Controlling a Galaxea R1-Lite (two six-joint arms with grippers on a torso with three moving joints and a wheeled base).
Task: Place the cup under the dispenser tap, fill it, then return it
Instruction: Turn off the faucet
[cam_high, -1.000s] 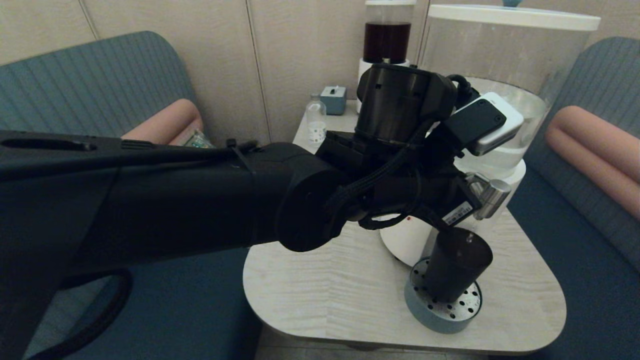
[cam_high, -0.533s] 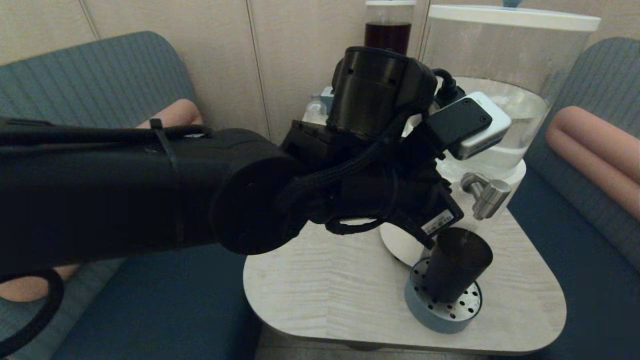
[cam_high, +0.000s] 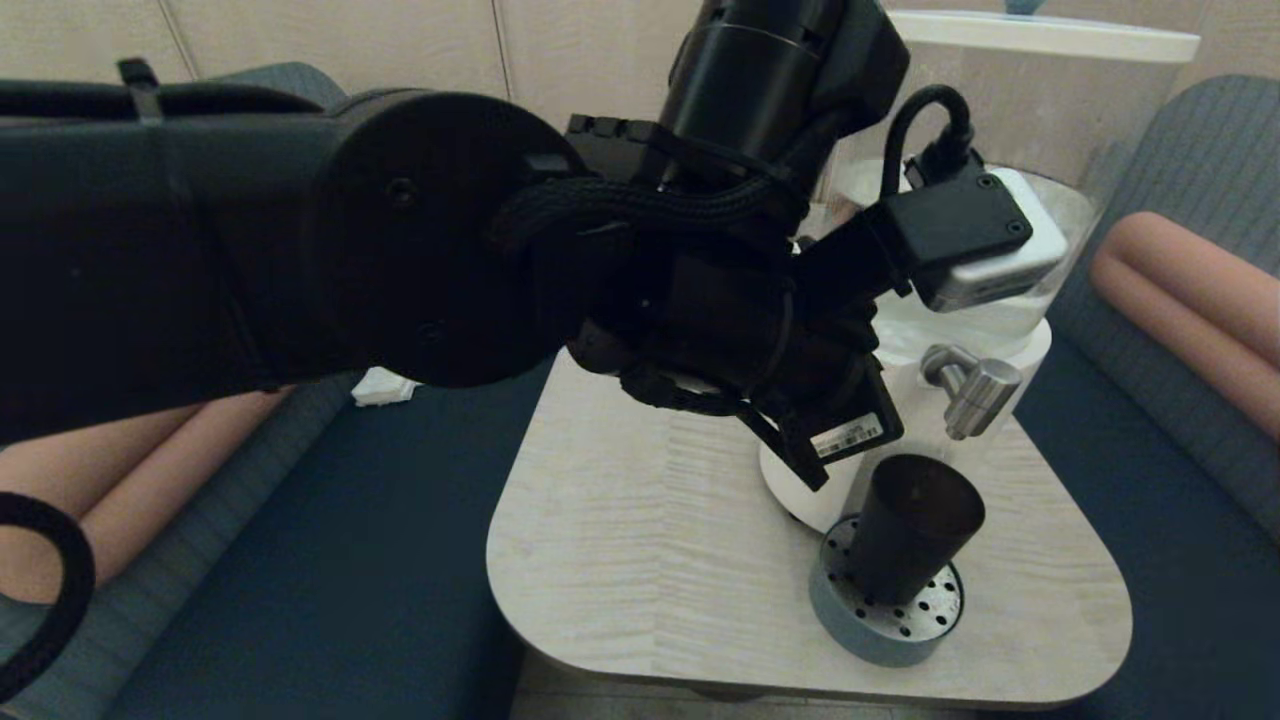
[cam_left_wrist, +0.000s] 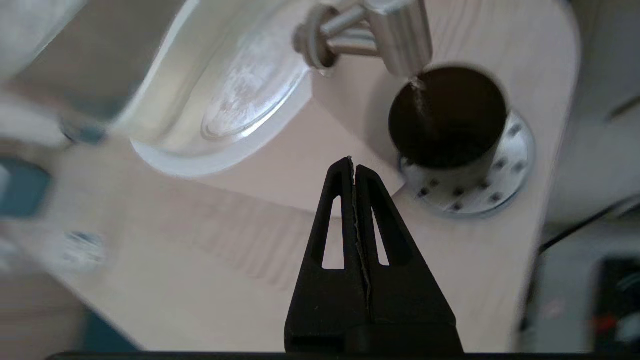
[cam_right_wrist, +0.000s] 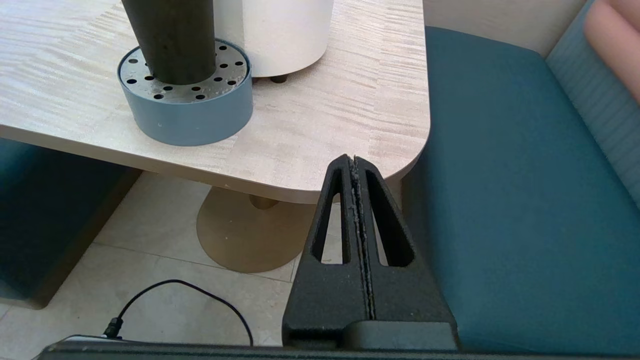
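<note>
On the pale wood-grain table (cam_high: 650, 560) between teal upholstered benches (cam_right_wrist: 500, 210), the matte black cup (cam_high: 908, 540) stands on a perforated grey drip tray (cam_high: 880, 630) beneath the brushed-steel dispenser tap (cam_high: 975, 395). Left gripper (cam_left_wrist: 353, 162) hovers closed above; right gripper (cam_right_wrist: 353, 161) rests closed beside the table's edge.

One black cup (cam_high: 912, 540) is counted, at the lower right of the head view. One perforated drip tray (cam_high: 886, 610) is seen beneath it. One steel dispenser tap (cam_high: 975, 392) is counted, on one large white-based dispenser (cam_high: 1010, 330) at the upper right of the frame. One table (cam_high: 650, 560) is seen. Two grippers are counted: one left gripper (cam_left_wrist: 354, 165) and one right gripper (cam_right_wrist: 352, 162), each shown at the lower centre of its wrist view with two fingers pressed together. Two pink cushions (cam_high: 1190, 300) are seen at the right edge.
</note>
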